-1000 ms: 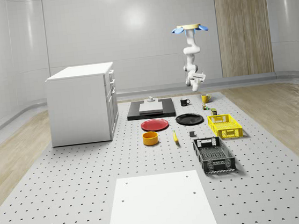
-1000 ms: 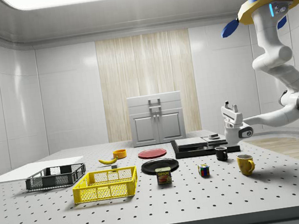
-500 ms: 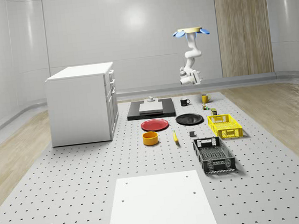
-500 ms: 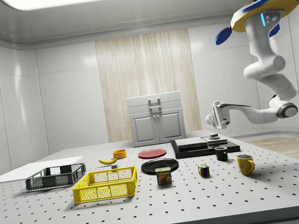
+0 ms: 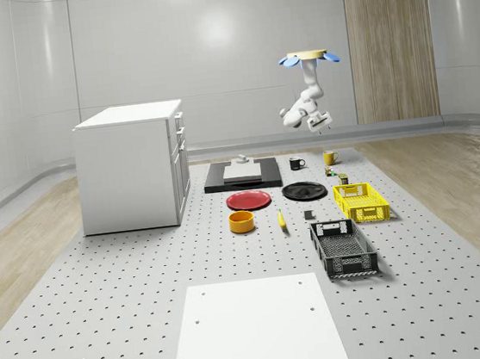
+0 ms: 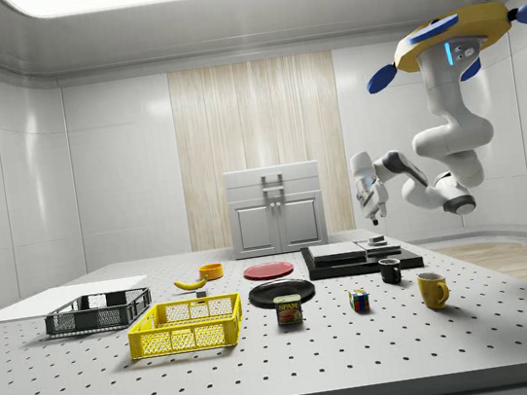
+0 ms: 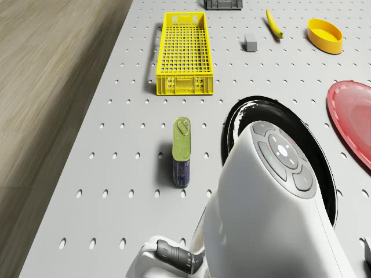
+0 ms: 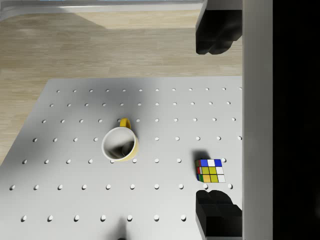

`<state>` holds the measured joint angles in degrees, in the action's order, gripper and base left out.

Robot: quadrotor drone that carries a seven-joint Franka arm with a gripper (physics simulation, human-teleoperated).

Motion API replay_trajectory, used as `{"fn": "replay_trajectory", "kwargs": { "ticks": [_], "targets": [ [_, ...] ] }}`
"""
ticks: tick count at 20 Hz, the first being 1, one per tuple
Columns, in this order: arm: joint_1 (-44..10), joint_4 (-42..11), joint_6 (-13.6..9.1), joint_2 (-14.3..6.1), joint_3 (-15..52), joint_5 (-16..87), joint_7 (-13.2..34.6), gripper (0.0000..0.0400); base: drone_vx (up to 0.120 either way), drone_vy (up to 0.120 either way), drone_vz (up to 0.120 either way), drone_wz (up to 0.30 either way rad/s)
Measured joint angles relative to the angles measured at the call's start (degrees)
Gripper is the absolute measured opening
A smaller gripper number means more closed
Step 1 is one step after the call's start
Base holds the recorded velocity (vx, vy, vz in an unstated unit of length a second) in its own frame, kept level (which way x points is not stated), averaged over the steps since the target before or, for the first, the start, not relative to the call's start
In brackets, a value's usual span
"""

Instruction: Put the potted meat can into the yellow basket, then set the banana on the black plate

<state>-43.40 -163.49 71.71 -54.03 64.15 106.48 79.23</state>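
The potted meat can lies on the perforated table, between the yellow basket and the Rubik's cube; the can sits just off the basket's end. The banana lies near the orange bowl. The black plate sits beside the red plate. The drone hovers high over the table's far end. My gripper points down, open and holding nothing, well above the table. In the wrist view the gripper hangs over the yellow mug and the cube.
A black crate lies past the yellow basket toward the whole-scene view's front. A white cabinet stands at the whole-scene view's left. A black mug and a dark slab are under the arm. A small grey block lies by the banana.
The drone has drifted toward the side view's left. The arm has folded in, and the gripper has swung from pointing sideways to pointing down. Nothing on the table has moved.
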Motion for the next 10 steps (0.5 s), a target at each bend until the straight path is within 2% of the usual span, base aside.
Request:
{"fn": "replay_trajectory", "kwargs": {
  "ticks": [5, 10],
  "targets": [
    [-8.8, -1.9, -3.8, -3.0, 4.4, 5.6, 5.8, 0.04, 0.12, 0.0, -0.12, 0.0],
    [-13.1, -2.4, -4.9, -5.2, 6.5, 7.1, 8.7, 0.04, 0.12, 0.0, -0.12, 0.0]
  ]
}}
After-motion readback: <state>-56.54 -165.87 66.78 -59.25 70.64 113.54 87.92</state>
